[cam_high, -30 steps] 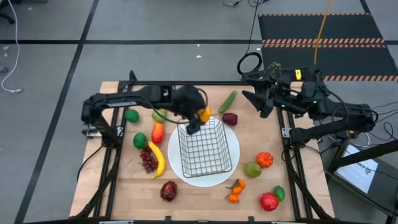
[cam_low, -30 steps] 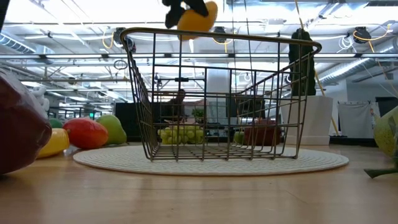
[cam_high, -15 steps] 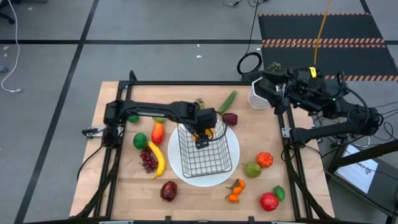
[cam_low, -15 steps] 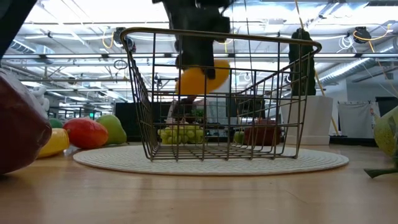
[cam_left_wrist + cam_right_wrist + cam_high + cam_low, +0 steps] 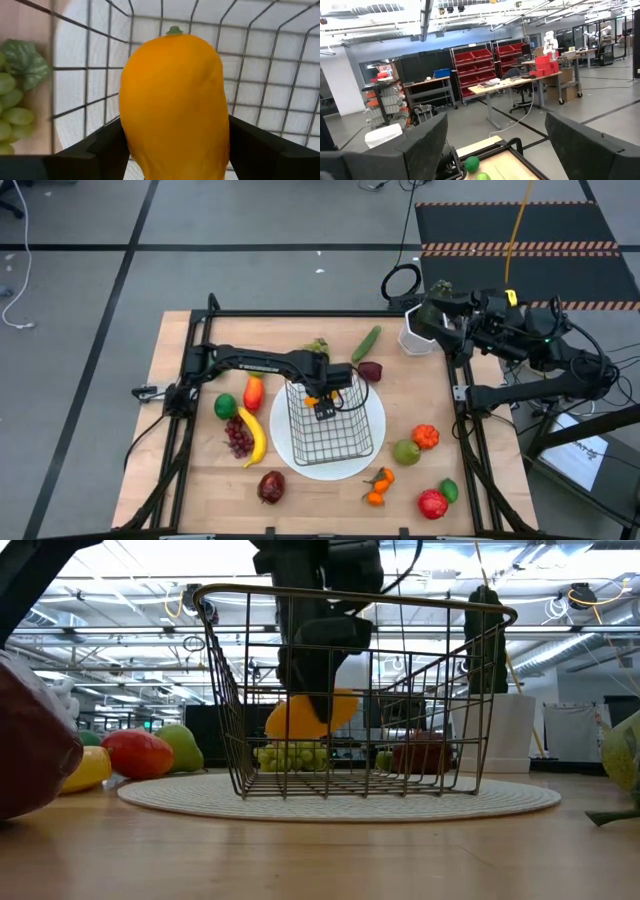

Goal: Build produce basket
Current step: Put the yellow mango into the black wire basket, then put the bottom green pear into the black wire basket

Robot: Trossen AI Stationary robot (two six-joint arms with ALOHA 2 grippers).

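Landmark: the small rectangular dark wire-mesh basket [image 5: 330,417], which stands on the round white plate [image 5: 375,442] at the middle of the wooden table [image 5: 200,480].

Left of the basket, loose produce lies on the table: a yellow toy banana [image 5: 252,436], a dark purple grape bunch [image 5: 238,440], a red-orange toy pepper [image 5: 253,392] and a round green lime [image 5: 225,405]. Not yet loaded.

Inside the basket, at its far-left end: the left claw [image 5: 322,393] reaches down past the rim, holding an orange toy pepper [image 5: 174,105] between its fingers, stem end away from the wrist. In the low view the pepper [image 5: 310,712] hangs above the basket floor; judged: lowered this deep so it drops a short way and does not bounce out.

Right of the basket: a green pear [image 5: 406,451], an orange tomato-like piece [image 5: 426,436], small tangerines [image 5: 378,485].

Far right, beyond the table edge: right claw [image 5: 428,320] waits, jaws wide, empty, raised clear near the white pot [image 5: 415,338].
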